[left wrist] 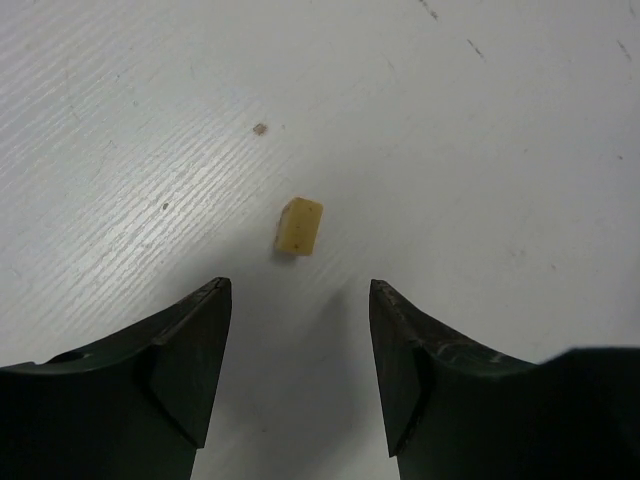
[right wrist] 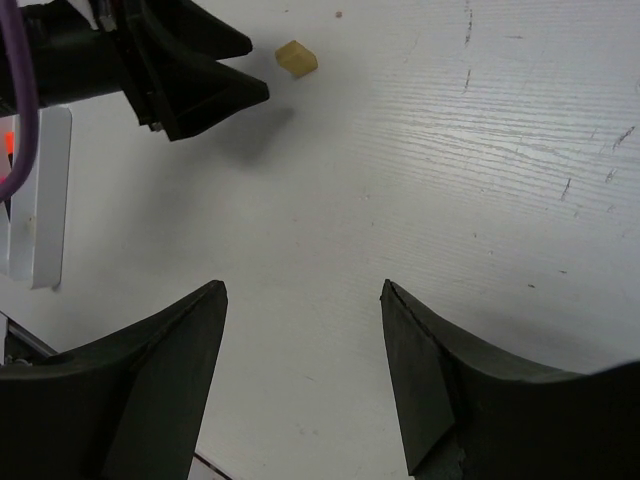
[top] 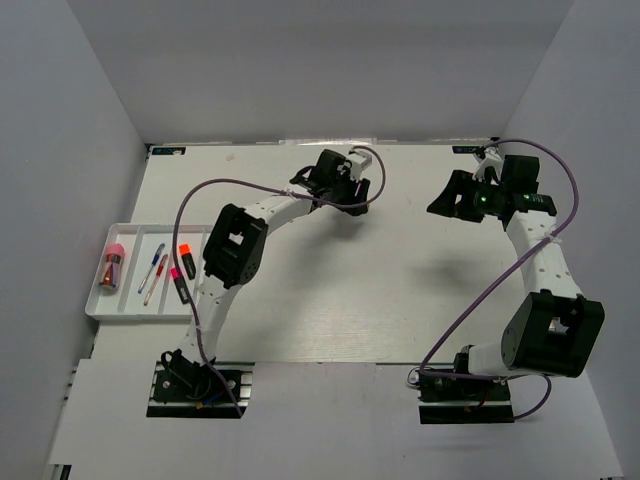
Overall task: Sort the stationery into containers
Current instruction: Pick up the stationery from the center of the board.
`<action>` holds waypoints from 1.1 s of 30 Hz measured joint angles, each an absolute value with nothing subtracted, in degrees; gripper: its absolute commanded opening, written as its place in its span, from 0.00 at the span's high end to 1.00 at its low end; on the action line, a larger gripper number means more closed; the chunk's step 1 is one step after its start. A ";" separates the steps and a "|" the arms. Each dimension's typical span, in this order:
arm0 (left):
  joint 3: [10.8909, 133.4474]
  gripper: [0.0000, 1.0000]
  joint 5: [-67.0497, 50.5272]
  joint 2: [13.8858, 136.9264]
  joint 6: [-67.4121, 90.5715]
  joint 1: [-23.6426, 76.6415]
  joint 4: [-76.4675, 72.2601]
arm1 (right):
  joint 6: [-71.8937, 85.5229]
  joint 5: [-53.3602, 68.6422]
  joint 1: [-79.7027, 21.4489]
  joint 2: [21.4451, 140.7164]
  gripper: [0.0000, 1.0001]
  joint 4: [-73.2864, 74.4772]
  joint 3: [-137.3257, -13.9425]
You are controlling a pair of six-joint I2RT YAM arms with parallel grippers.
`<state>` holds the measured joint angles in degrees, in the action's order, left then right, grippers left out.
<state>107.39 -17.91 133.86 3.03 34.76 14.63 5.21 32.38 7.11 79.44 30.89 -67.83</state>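
A small tan eraser (left wrist: 299,226) lies on the white tabletop, just ahead of my open, empty left gripper (left wrist: 300,285), in line with the gap between its fingers. It also shows in the right wrist view (right wrist: 296,58), next to the left gripper's fingertips (right wrist: 245,92). In the top view the left gripper (top: 312,178) hovers at the far middle and I cannot make out the eraser there. My right gripper (top: 445,203) is open and empty over bare table (right wrist: 303,285). The white tray (top: 130,300) at the left holds a pink-capped tube (top: 112,265), pens (top: 152,268) and two highlighters (top: 186,260).
Grey walls close in the table on the left, far and right sides. The left arm's purple cable (top: 200,200) arcs above the tray side. The tray's edge shows at the left in the right wrist view (right wrist: 45,200).
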 measured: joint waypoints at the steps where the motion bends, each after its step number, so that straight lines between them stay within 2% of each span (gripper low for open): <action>1: 109.23 0.33 -17.80 135.35 3.01 34.76 14.63 | 5.21 32.38 7.11 79.44 0.31 30.89 -67.83; 10: 115.11 0.33 -17.58 141.53 2.39 35.00 16.51 | 5.21 33.17 7.14 79.44 0.31 30.89 -67.83; 16: 116.66 0.37 -17.72 142.54 1.98 35.29 16.80 | 5.21 33.23 7.16 79.46 0.31 30.89 -67.83; 21: 117.93 0.56 -17.80 143.57 1.98 35.51 16.56 | 5.23 33.21 7.18 79.46 0.31 30.87 -67.83; 28: 118.34 0.69 -18.11 144.14 1.98 35.77 15.88 | 5.23 33.23 7.18 79.46 0.31 30.87 -67.81; 33: 117.69 0.86 -18.65 143.92 2.15 35.77 14.98 | 5.21 33.21 7.18 79.46 0.31 30.87 -67.81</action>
